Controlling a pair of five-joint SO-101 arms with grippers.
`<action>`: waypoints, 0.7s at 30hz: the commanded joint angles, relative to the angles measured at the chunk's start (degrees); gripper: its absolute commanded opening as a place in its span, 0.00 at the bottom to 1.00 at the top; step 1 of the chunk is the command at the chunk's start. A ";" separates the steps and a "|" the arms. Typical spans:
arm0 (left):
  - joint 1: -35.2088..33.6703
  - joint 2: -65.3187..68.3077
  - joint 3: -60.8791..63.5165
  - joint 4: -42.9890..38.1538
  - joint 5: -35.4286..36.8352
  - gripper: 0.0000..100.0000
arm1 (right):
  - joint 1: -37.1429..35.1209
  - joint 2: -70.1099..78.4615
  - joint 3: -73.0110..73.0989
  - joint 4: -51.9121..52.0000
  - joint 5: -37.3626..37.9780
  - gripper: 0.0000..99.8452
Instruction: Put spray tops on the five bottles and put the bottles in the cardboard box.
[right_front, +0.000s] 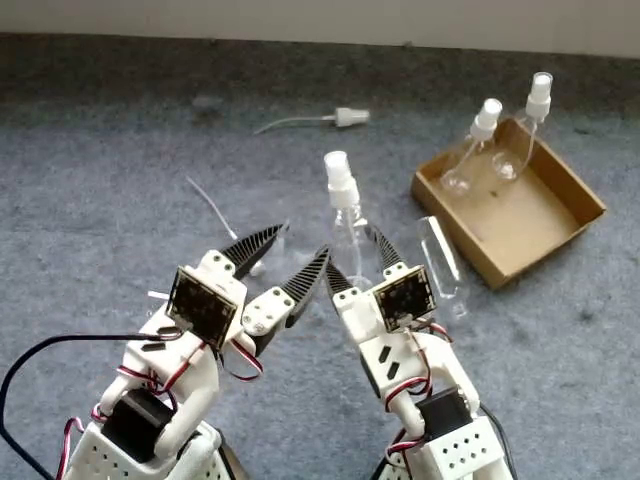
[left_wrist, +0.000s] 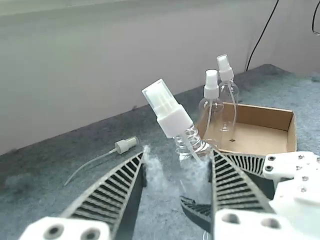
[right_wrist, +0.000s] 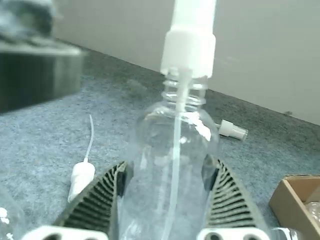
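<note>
Far right on the grey table (right_front: 110, 210) sits the cardboard box (right_front: 535, 232), and two bottles stand in it with spray tops on: the left boxed bottle (right_front: 462, 172) and the right boxed bottle (right_front: 516, 156). By my reckoning that part of the job is done.

Near the middle of the table, just left of the box, the upright bottle (right_front: 348, 240) is held up off the table with a spray top on its neck. The right claw (right_front: 358, 262) pinches its body, one finger on each side. From the right wrist view the top looks seated, but I cannot tell whether it is fully screwed down. If it is, this bottle only needs carrying right and setting in the box.

Just left of it, the left claw (right_front: 280, 262) is spread wide and holds nothing, with its fingers both to the left of the upright bottle and apart from it.

Between the right claw and the box, the bare bottle (right_front: 442, 262) lies on its side with no top. Two loose tops wait on the table: the far spray top (right_front: 350, 117), well beyond the arms, and the near spray top (right_wrist: 81, 176), lying beside the left claw.

That accounts for four bottles. I judge the task to be roughly at its midpoint: two are boxed, one is about ready, one needs a top, and a fifth is left to handle.
</note>
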 joint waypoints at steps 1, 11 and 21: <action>-0.48 -5.93 3.47 0.26 0.62 0.15 | 4.18 -0.84 7.60 -2.59 0.00 0.07; -0.48 -9.45 13.32 0.26 0.62 0.15 | 8.84 -0.84 -2.59 -5.67 -0.09 0.07; 1.71 -9.45 16.57 0.18 0.70 0.15 | 8.04 -0.75 -9.10 -6.11 0.00 0.07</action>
